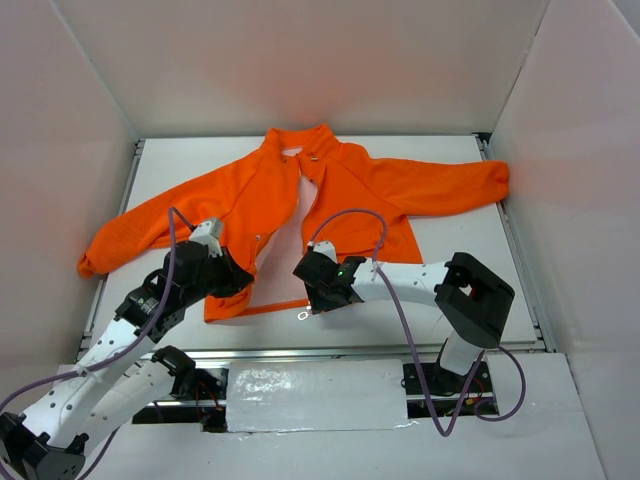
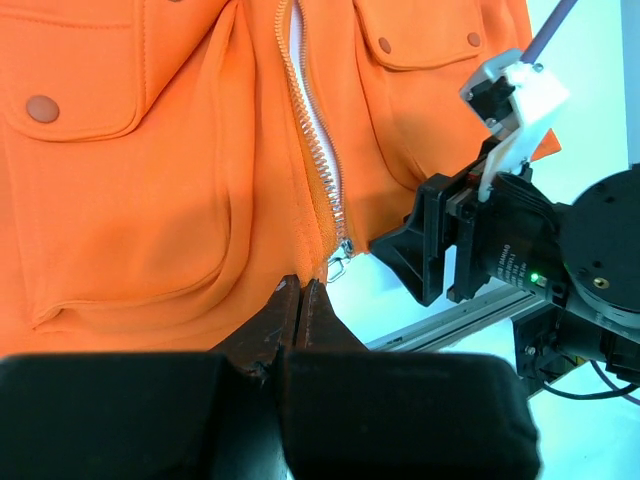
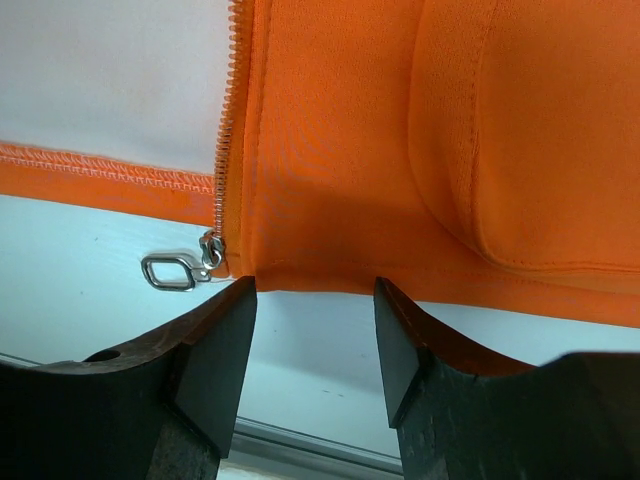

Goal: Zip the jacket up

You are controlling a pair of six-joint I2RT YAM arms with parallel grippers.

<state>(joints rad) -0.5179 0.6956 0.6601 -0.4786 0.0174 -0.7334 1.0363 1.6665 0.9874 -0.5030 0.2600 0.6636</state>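
Just beyond the parted right claw (image 3: 315, 292), hem nearest, lies the jacket (image 3: 400, 150).

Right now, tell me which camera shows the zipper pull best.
The right wrist view: the zipper pull lies close, sharp and unblocked just below the jacket hem. The left wrist view shows the zipper pull smaller, at the hem. The top view shows the zipper pull only as a tiny ring.

Left arm (image 1: 120, 340) stretches forward and inward, the left gripper (image 2: 300, 292) pinched tight with its tips pressed together, while the right arm (image 1: 420, 280) folds at the elbow and reaches inward, the right gripper (image 3: 315, 290) down low, jaws apart.
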